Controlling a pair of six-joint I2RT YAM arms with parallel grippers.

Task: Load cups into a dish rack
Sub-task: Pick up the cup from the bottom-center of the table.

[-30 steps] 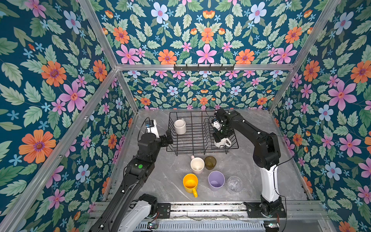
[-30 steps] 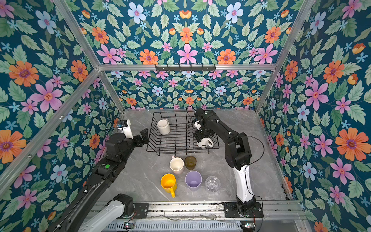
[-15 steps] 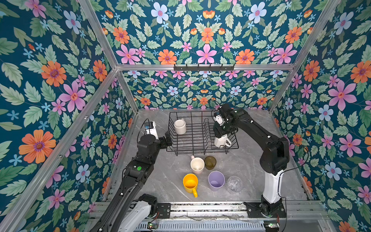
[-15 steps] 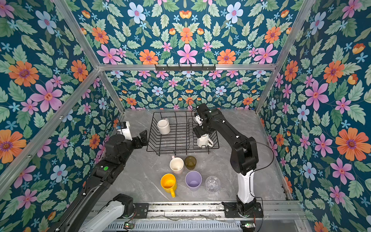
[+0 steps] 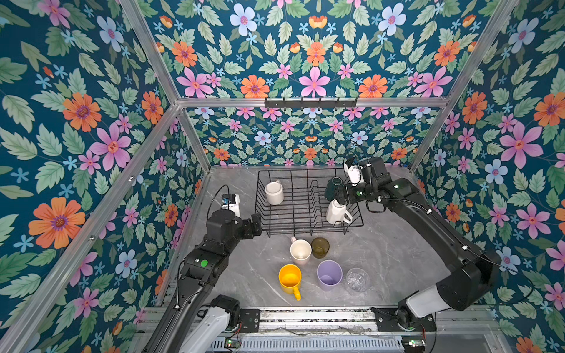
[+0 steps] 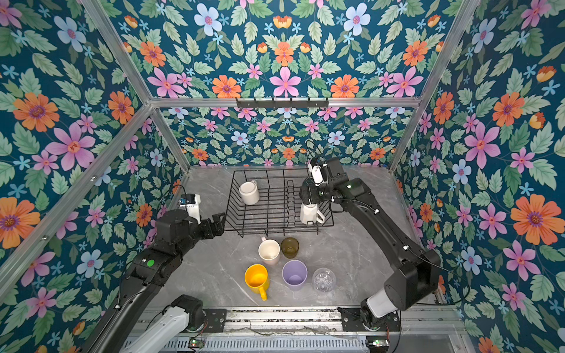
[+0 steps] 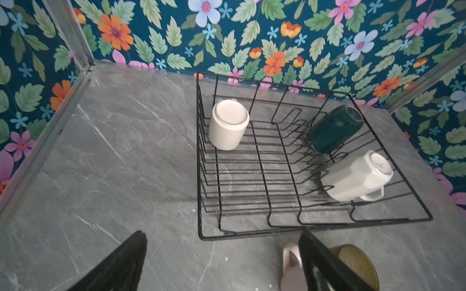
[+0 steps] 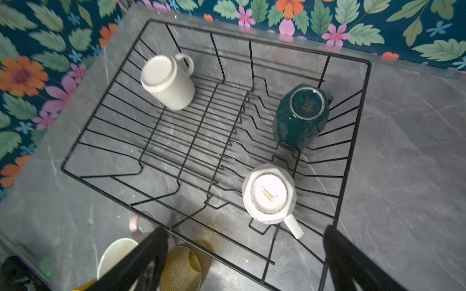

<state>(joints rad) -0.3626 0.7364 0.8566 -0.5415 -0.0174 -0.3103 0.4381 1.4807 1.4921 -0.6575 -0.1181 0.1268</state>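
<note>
The black wire dish rack [image 5: 308, 231] [image 8: 100, 185] holds three cups upside down. A cream mug [image 5: 274, 192] [image 7: 228, 124] stands at its far left. A dark green mug [image 5: 332, 184] [image 8: 302, 114] and a white faceted mug [image 5: 336, 212] [image 8: 268, 192] stand on its right. My right gripper [image 5: 341, 195] [image 8: 245, 230] hovers open and empty above those two. My left gripper [image 5: 256, 223] [image 7: 223, 233] is open and empty at the rack's near left corner. In front of the rack stand a pale pink mug [image 5: 300, 250], an olive glass [image 5: 320, 247], a yellow mug [image 5: 289, 278], a lilac tumbler [image 5: 329, 275] and a clear glass [image 5: 356, 279].
Flowered walls with aluminium posts [image 5: 195, 143] close in the grey marble table [image 5: 391, 253] on three sides. A metal rail [image 5: 305, 316] with both arm bases runs along the front edge. A black hook bar [image 5: 310, 103] hangs on the back wall.
My right gripper has lifted off the white faceted mug, risen almost straight up and opened wider. My left gripper has slid slightly toward the front beside the rack.
</note>
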